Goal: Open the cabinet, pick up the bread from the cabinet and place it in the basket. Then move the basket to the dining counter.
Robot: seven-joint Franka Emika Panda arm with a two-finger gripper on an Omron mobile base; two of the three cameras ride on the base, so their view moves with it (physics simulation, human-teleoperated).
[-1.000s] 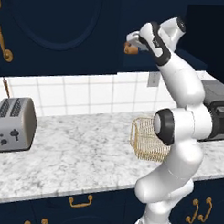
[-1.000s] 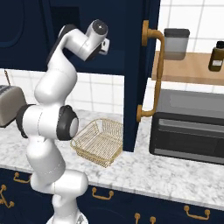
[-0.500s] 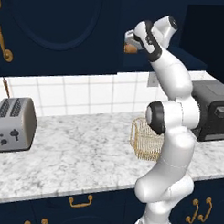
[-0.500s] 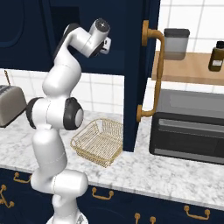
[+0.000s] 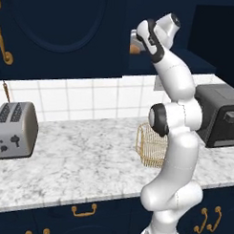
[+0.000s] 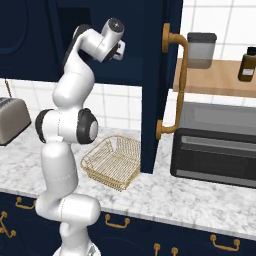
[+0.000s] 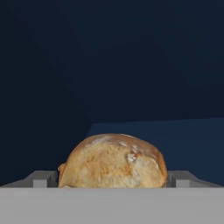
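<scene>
One moment, items listed: arm, gripper, bread, cabinet, basket, counter goods.
Arm: white, rising from the lower right of the left base view, elbow at centre frame, hand raised into the dark cabinet opening at upper centre.
Gripper (image 7: 113, 179): jaws spread wide, one grey fingertip (image 7: 41, 178) at each side of the roll at the bottom of the hand view; the roll clamped between them.
Bread (image 7: 113, 162): golden-brown roll with a floured, cracked top, low centre of the hand view, sitting on the navy cabinet floor between the two fingertips; in the left base view a small brown patch (image 5: 134, 49) just left of the hand.
Cabinet (image 6: 157, 65): dark navy, door swung open and seen edge-on at centre of the right base view, long brass handle (image 6: 176, 85) facing right.
Basket (image 6: 113, 161): golden wire mesh, upright on the marble worktop (image 6: 200, 200), lower centre of the right base view, just beside the open door's lower edge; in the left base view partly hidden behind the arm (image 5: 149, 145).
Toaster (image 5: 13, 129): silver, two slots, left edge of the left base view, well apart from the basket.
Oven (image 6: 217, 147): black countertop unit, right of the right base view.
Shelf goods: grey canister (image 6: 201, 49) and dark bottle (image 6: 247, 63) on a wooden shelf, upper right of the right base view.
</scene>
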